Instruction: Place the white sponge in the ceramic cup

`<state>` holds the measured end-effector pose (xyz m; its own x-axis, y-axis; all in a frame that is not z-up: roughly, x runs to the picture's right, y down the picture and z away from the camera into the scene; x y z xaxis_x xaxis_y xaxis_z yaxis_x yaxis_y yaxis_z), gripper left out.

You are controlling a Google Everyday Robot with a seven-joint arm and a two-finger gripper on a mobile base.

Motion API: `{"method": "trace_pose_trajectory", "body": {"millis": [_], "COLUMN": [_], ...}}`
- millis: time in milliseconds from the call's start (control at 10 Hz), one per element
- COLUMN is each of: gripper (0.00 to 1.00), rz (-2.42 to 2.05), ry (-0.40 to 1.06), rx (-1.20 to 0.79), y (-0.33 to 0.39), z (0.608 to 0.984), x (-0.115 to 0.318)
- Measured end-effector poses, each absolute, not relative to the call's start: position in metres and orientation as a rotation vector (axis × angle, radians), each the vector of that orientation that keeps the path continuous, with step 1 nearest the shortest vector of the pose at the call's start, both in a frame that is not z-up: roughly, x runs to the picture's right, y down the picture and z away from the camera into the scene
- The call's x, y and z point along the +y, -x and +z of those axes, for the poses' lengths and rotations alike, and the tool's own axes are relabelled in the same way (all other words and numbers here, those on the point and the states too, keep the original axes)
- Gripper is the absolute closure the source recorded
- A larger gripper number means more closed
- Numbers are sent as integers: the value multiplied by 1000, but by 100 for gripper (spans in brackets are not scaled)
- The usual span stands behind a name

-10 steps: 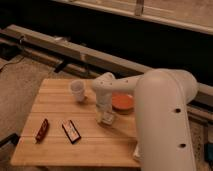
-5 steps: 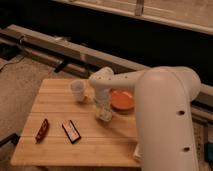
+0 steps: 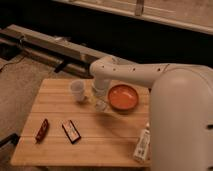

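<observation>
The small white ceramic cup (image 3: 78, 91) stands upright on the wooden table (image 3: 55, 110), left of centre near the far edge. My gripper (image 3: 101, 103) hangs from the white arm just right of the cup, between it and the orange bowl. It is shut on a small pale block, the white sponge (image 3: 101, 106), held well above the table. The sponge is partly hidden by the fingers.
A wide orange bowl (image 3: 123, 97) sits right of the gripper. A white tube-shaped bottle (image 3: 142, 144) lies at the front right. A dark packet (image 3: 71, 131) and a red bar (image 3: 41, 130) lie at the front left. My arm's bulky body covers the right side.
The gripper has moved up and left with the sponge, away from the bowl's front and closer to the cup.
</observation>
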<state>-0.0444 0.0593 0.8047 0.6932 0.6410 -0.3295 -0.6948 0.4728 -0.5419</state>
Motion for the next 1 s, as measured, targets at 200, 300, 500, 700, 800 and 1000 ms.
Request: {"method": "trace_pose_trajectory", "body": {"millis": [200,300,500,700,800,1000], "gripper": [100,100,100,100,100,100], "rz": [812,802,780,772,773,766], "ry": [672,652,635,628,625,628], "rx": [-9,-66,-143,-202,-226,-268], "y": [63,78,104,116,119,133], "z": [794,795,804,813,819,826], "x": [28,8,-14,-29,-37,-45]}}
